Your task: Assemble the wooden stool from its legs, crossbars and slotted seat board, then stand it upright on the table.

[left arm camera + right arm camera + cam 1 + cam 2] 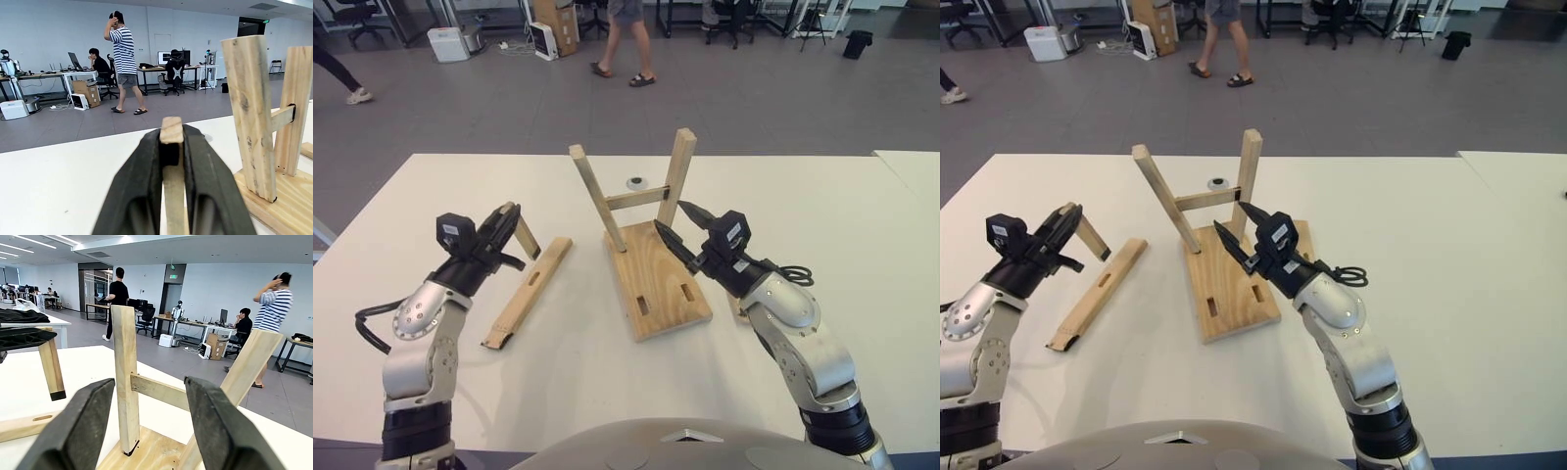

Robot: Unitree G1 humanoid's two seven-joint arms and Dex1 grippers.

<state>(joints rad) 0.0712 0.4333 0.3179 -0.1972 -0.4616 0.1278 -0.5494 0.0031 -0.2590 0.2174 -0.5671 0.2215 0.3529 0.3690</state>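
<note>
Left eye view: disc (635, 182) behind xbar (636, 199)

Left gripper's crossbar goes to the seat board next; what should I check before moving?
1. Left gripper shut on the held crossbar: ok.
2. Right gripper open: ok.
3. Standing legs and crossbar upright on the seat board: ok.
4. Near slots in the board uncovered: ok.
5. Standing legs fully seated: cannot tell.
6. Loose leg flat on the table, apart from the board: ok.
</note>
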